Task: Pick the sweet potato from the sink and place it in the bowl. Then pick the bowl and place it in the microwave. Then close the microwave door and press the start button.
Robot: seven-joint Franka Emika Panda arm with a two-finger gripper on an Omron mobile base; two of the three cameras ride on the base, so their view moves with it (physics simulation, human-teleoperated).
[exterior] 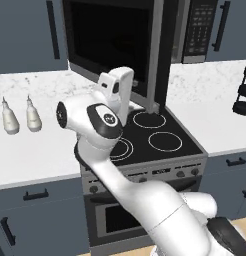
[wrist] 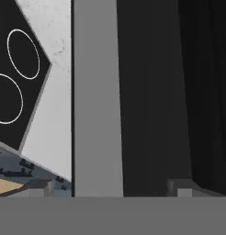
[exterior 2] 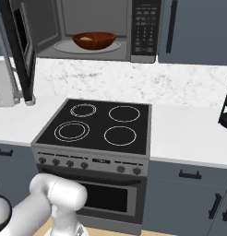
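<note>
Behind the open microwave door (exterior: 112,47) we push w/ gripper (exterior: 111,87), finger state unclear; could slip off edge.

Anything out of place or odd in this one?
Nothing spilled or damaged. The microwave door hangs wide open, with the bowl sitting upright on the turntable inside the microwave; the stovetop looks normal.

White glossy arm (exterior: 145,200), rounded links, dark joint caps.
</note>
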